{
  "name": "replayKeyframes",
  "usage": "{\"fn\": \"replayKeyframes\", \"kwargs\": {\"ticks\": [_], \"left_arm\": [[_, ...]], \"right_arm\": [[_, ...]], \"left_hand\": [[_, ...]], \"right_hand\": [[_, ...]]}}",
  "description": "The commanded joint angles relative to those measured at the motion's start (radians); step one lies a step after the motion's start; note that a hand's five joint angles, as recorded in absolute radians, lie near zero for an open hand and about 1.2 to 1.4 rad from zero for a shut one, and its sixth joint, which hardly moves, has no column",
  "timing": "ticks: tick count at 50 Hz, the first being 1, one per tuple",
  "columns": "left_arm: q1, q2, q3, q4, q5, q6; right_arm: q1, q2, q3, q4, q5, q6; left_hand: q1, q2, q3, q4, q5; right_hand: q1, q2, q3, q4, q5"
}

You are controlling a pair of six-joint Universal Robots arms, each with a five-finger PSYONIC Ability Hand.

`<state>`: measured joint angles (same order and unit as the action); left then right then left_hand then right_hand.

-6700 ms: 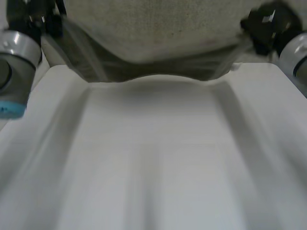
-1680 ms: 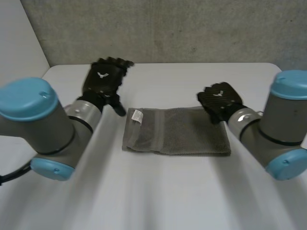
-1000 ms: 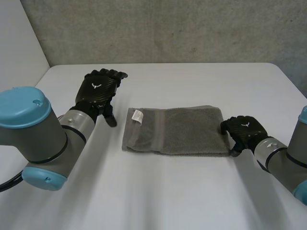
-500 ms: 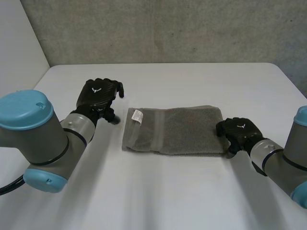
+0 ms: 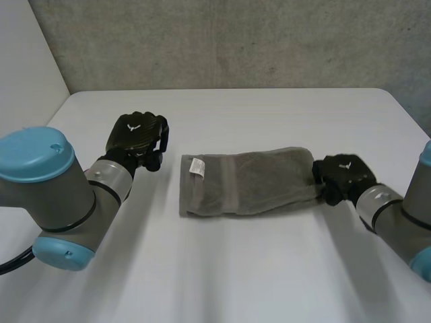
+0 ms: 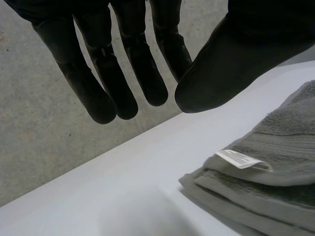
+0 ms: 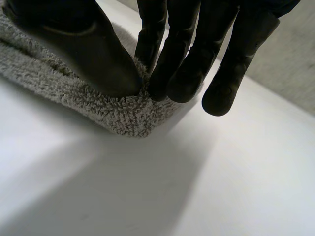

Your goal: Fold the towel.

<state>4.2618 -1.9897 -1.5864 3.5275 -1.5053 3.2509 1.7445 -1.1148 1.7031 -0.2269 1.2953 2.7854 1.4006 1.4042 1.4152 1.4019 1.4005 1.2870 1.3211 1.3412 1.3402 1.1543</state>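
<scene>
A grey towel [image 5: 246, 183], folded into a long strip, lies across the middle of the white table [image 5: 236, 269]. A white label [image 5: 196, 166] sits at its left end. My right hand [image 5: 343, 176] is shut on the strip's right end. In the right wrist view the thumb [image 7: 88, 54] and fingers [image 7: 182, 64] pinch the near corner of the towel [image 7: 59, 83]. My left hand [image 5: 138, 134] hovers beside the labelled end, apart from it, fingers curled and holding nothing. In the left wrist view its fingers [image 6: 138, 64] hang above the table, with the towel [image 6: 280, 162] and label [image 6: 243, 160] beside them.
A grey wall [image 5: 236, 40] rises behind the table's far edge. Bare table surface lies in front of the towel and to both sides. Both grey arms come in low from the near corners.
My right hand has closed on the towel's right end and drawn it rightward, skewing the strip. My left hand has curled its fingers in and stayed beside the left end.
</scene>
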Motion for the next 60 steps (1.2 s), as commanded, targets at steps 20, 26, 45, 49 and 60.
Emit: {"fn": "replayKeyframes", "kwargs": {"ticks": [20,26,45,49,60], "left_arm": [[0.041,0.034,0.008,0.002,-0.03,0.003],[0.038,0.034,0.006,0.002,-0.027,0.001],[-0.033,-0.075,0.127,0.013,-0.021,-0.118],[-0.056,-0.124,0.155,0.005,-0.019,-0.125],[-0.119,-0.274,0.194,-0.001,-0.016,-0.112]], "right_arm": [[0.581,0.24,-0.419,0.058,-0.031,-0.392],[0.584,0.274,-0.413,0.15,-0.045,-0.406],[0.288,-0.053,-0.24,0.204,-0.045,0.108],[0.263,-0.051,-0.247,0.227,-0.044,0.117],[0.268,0.122,-0.358,0.227,-0.047,0.157]], "left_hand": [[-1.19,-1.194,-1.205,-1.191,-1.364],[-1.19,-1.194,-1.205,-1.191,-1.364],[-1.184,-1.188,-1.199,-1.185,-1.359],[-1.184,-1.188,-1.199,-1.185,-1.359],[-1.19,-1.194,-1.205,-1.191,-1.364]], "right_hand": [[0.109,0.075,0.055,0.056,0.067],[0.109,0.075,0.055,0.056,0.067],[-1.112,-1.147,-1.167,-1.166,-1.154],[-1.112,-1.147,-1.167,-1.166,-1.154],[-1.112,-1.147,-1.167,-1.166,-1.154]]}}
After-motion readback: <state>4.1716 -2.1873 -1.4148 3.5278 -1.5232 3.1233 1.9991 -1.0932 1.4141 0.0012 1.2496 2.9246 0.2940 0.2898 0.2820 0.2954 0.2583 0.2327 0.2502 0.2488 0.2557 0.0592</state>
